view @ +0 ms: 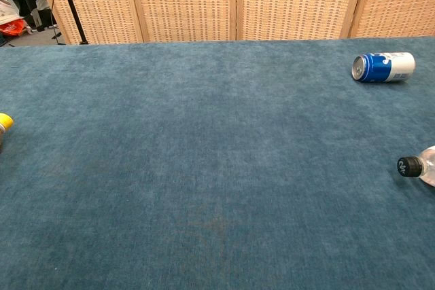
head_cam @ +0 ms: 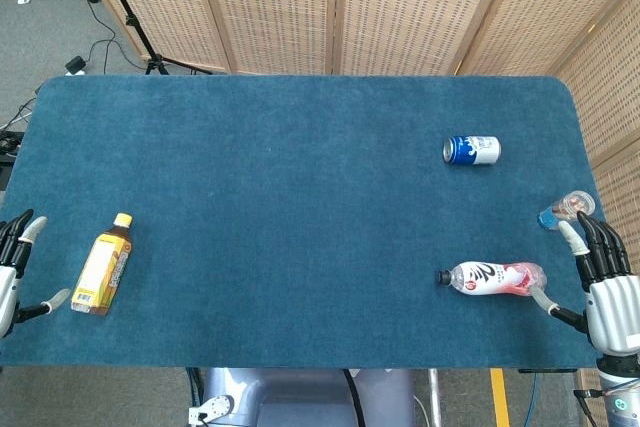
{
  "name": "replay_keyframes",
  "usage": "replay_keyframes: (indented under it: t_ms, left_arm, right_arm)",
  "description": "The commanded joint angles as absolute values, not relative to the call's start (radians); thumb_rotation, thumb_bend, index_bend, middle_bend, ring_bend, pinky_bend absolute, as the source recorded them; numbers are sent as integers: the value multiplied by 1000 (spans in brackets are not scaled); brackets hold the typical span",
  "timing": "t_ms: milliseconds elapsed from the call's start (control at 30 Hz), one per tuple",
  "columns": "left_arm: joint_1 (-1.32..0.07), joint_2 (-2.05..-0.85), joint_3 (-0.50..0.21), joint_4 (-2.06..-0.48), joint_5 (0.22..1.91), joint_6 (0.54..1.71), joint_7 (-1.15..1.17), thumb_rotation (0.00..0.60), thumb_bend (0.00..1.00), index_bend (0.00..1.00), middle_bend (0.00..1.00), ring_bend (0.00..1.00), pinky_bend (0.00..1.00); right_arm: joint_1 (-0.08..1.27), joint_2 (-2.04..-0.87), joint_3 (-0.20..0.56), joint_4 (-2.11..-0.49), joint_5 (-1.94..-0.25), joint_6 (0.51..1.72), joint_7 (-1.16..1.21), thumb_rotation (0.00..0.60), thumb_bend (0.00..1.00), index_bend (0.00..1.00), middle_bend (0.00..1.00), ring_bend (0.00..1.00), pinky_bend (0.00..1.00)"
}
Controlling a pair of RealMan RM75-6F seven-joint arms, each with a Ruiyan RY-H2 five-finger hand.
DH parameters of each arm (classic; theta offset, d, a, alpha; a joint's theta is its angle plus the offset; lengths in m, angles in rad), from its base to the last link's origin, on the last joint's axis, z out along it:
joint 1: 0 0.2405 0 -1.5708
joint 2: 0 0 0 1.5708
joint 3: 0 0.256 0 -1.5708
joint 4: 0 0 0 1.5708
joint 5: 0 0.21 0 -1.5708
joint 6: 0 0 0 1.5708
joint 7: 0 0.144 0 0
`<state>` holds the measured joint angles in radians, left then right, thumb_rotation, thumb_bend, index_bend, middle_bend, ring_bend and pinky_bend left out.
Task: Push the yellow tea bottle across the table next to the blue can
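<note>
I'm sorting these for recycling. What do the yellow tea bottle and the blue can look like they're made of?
The yellow tea bottle looks like clear plastic: the amber drink shows through above a glossy yellow label, with a yellow screw cap. The blue can looks like thin metal, probably aluminium: a silvery rimmed end and glossy printed blue-and-white sides.

Blue carpeted table (head_cam: 300, 207), yellow tea bottle (head_cam: 104, 266), blue can (head_cam: 471, 150), pink-labelled bottle (head_cam: 490, 279), small clear bottle (head_cam: 566, 210)

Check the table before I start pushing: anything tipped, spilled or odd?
No spill, but everything lies on its side: the yellow tea bottle, the blue can, the pink-labelled bottle, and a small clear bottle at the right edge.
</note>
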<state>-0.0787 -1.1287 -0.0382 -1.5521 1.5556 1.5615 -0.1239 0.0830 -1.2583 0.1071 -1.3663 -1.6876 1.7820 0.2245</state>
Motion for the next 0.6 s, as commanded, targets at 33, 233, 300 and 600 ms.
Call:
replay_keyframes:
  t_ms: [33, 233, 300, 600]
  left_arm:
    - [-79, -1126, -37, -1553, 1555, 1559, -124, 600, 0, 0, 0, 0, 0]
    - [-82, -1090, 9, -1588, 1576, 1499, -265, 600, 0, 0, 0, 0, 0]
    - [-89, -1068, 44, -1602, 1607, 1464, -396, 600, 0, 0, 0, 0, 0]
    - [-147, -1033, 133, -1584, 1650, 1324, -938, 600, 502, 0, 0, 0, 0]
  right_arm:
    - [83, -1258, 107, -1366, -1687, 1781, 225, 600, 0, 53, 0, 0, 60]
    - [85, -1256, 104, -1374, -1686, 1773, 221, 600, 0, 53, 0, 0, 53]
    - [87, -1254, 105, -1378, -1682, 1767, 221, 600, 0, 53, 0, 0, 50]
    - [93, -1240, 107, -1393, -1671, 1748, 240, 600, 0, 53, 0, 0, 43]
